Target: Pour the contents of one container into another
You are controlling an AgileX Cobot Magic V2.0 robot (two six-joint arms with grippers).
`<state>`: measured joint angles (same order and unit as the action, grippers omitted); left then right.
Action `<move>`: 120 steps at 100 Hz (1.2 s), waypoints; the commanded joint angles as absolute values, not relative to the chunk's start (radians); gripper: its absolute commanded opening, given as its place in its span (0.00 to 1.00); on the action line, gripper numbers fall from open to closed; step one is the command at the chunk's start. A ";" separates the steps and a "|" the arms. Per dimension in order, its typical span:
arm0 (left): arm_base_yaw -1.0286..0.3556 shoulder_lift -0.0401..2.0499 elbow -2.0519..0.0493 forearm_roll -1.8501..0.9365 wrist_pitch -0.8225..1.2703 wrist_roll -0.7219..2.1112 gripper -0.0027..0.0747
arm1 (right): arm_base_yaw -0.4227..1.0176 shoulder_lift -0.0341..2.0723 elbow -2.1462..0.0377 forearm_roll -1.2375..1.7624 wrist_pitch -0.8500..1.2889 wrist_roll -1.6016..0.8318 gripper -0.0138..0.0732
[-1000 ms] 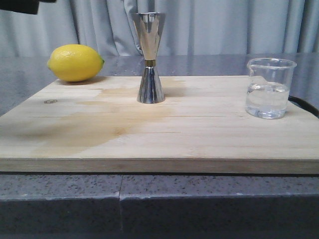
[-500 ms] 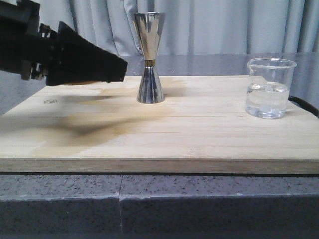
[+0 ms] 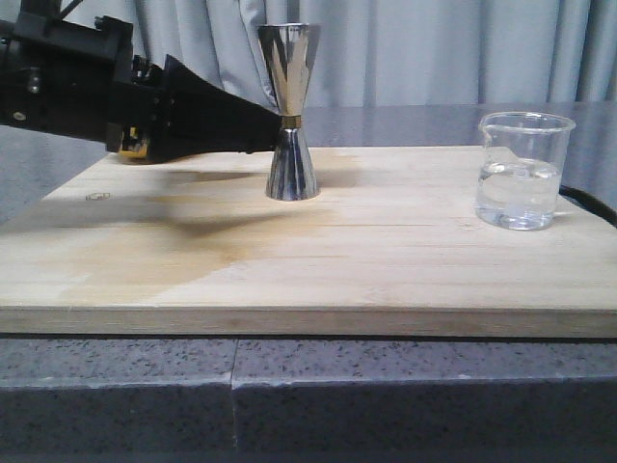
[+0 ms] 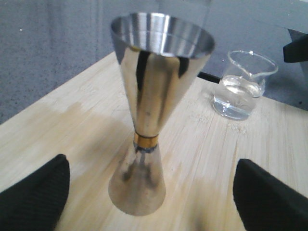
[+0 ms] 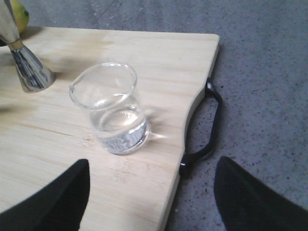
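Observation:
The steel jigger [image 3: 291,116] stands upright on the wooden board [image 3: 386,260], left of the middle. My left gripper [image 3: 275,127] has reached it from the left at the height of the brass band. In the left wrist view the jigger [image 4: 154,96] stands between the wide-apart fingers [image 4: 33,192] of the open left gripper [image 4: 151,192], with gaps on both sides. The glass beaker [image 3: 523,169], partly filled with clear liquid, stands at the board's right end. In the right wrist view the beaker [image 5: 113,110] is a little ahead of my open right gripper [image 5: 154,197], which holds nothing.
A yellow lemon [image 5: 19,14] lies at the board's far left corner, behind the left arm in the front view. A black handle [image 5: 207,125] sticks out from the board's right edge. Grey speckled counter [image 5: 269,72] surrounds the board, with curtains behind.
The left arm has come in from the left, passed in front of the lemon and brought its open fingers up to the jigger. Jigger and beaker have not moved.

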<state>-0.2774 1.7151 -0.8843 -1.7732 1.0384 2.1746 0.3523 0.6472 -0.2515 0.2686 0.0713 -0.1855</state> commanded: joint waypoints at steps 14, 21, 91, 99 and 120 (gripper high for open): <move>-0.312 1.746 -0.983 -1.850 1.167 2.175 0.83 | 0.354 0.656 -0.276 0.272 -0.029 -0.198 0.70; -0.333 1.763 -1.004 -1.850 1.167 2.175 0.82 | 0.354 0.656 -0.276 0.272 -0.029 -0.198 0.70; -0.378 1.829 -1.062 -1.850 1.164 2.175 0.39 | 0.354 0.764 -0.276 0.272 -0.086 -0.198 0.70; -0.376 1.829 -1.062 -1.850 1.164 2.175 0.30 | 0.354 0.764 -0.276 0.272 -0.086 -0.198 0.70; -0.376 1.829 -1.062 -1.850 1.175 2.175 0.03 | 0.358 0.764 -0.276 0.272 -0.082 -0.198 0.70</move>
